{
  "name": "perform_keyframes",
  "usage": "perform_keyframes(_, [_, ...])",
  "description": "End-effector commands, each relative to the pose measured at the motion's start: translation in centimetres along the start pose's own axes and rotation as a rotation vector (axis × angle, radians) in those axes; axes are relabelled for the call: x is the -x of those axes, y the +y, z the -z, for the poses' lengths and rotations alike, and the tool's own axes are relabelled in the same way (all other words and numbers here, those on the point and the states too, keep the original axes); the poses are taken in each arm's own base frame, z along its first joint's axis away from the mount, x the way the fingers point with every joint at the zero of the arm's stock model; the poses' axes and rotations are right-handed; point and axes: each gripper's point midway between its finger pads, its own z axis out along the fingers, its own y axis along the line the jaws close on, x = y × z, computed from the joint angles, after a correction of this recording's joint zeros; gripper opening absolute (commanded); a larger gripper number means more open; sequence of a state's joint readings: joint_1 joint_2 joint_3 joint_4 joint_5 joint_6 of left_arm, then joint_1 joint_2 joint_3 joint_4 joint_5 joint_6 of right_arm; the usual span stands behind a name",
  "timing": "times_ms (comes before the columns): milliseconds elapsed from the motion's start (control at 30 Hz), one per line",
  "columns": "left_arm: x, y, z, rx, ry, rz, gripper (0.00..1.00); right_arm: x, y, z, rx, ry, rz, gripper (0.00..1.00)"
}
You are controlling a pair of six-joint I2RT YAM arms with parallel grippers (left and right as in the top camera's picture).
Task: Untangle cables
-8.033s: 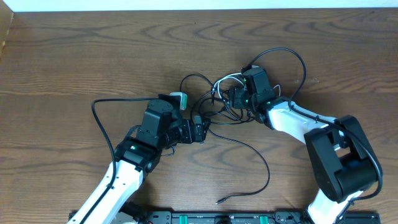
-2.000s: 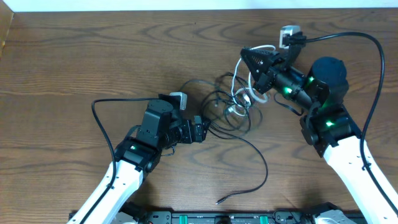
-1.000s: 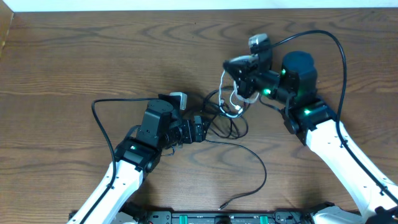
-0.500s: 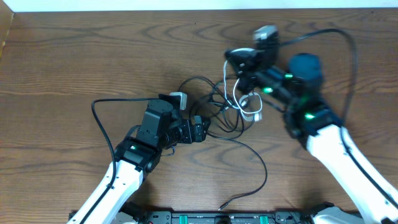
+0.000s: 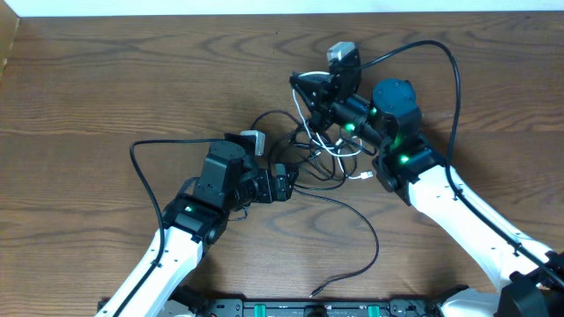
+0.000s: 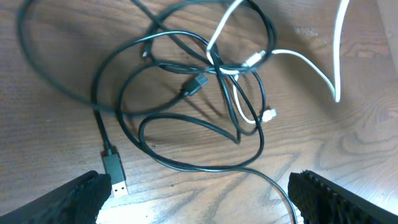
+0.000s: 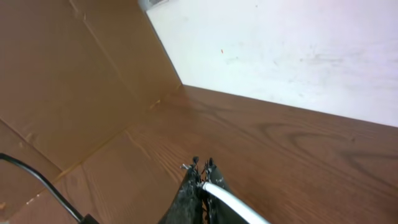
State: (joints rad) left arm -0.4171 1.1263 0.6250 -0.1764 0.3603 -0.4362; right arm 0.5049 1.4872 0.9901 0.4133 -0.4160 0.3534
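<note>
On the wooden tabletop, found the cables [image 5: 322, 158] knotted in one loose bundle at mid-width, about midway between the far and near edges. Recorded the right gripper [image 5: 304, 88] clamped fully on the white cable [image 7: 235, 205] above the bundle, presumably to draw that strand clear of the black loops. Recorded the left gripper [image 5: 286, 183] spread wide just beside the bundle, holding nothing, likely placed to pin it.

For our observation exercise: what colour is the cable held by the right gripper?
White; the cable shows best in the right wrist view.
</note>
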Motion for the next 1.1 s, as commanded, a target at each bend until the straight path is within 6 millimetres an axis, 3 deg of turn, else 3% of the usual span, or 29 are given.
perform_keyframes(0, [0.6, -0.2, 0.2, 0.003, -0.018, -0.023, 0.98, -0.1, -0.7, -0.1, -0.062, 0.004, -0.055, 0.01])
perform_keyframes(67, [0.9, -0.4, 0.2, -0.003, -0.03, -0.028, 0.98, -3.3, -2.4, -1.6, -0.16, 0.059, -0.076, 0.01])
perform_keyframes(133, [0.9, -0.4, 0.2, -0.004, -0.03, -0.026, 0.98, -5.9, -2.6, -3.2, -0.161, 0.098, -0.082, 0.01])
perform_keyframes(167, [0.9, -0.4, 0.2, -0.004, -0.029, -0.027, 0.98, -6.8, -2.2, -4.0, -0.133, 0.104, -0.079, 0.01])
perform_keyframes(233, [0.7, -0.3, 0.2, 0.0, -0.023, -0.024, 0.98, -6.6, -1.4, -5.2, -0.074, 0.057, -0.061, 0.01])
perform_keyframes(333, [0.7, -0.3, 0.2, 0.002, -0.02, -0.023, 0.98, -2.6, -0.1, -5.6, -0.001, -0.101, -0.036, 0.01])
perform_keyframes(467, [0.7, -0.3, 0.2, 0.002, -0.02, -0.023, 0.98, 4.5, 0.6, -3.7, 0.011, -0.257, 0.016, 0.01])
perform_keyframes(600, [0.6, -0.3, 0.2, 0.003, -0.019, -0.023, 0.98, 10.4, 0.5, 0.3, 0.0, -0.377, 0.058, 0.01])
perform_keyframes(767, [0.6, -0.2, 0.2, 0.004, -0.017, -0.023, 0.98, 16.2, 0.2, 6.3, -0.055, -0.495, 0.113, 0.01])
perform_keyframes(867, [0.6, -0.2, 0.2, 0.003, -0.017, -0.023, 0.98, 13.8, -0.6, 6.2, -0.069, -0.355, 0.068, 0.01])
perform_keyframes(1000, [0.6, -0.2, 0.2, 0.003, -0.017, -0.023, 0.98, 6.4, -3.8, 3.4, -0.199, -0.098, -0.019, 0.01])
perform_keyframes(1067, [0.6, -0.2, 0.2, 0.003, -0.017, -0.023, 0.98, 4.5, -3.7, 1.8, -0.172, -0.052, -0.027, 0.01])
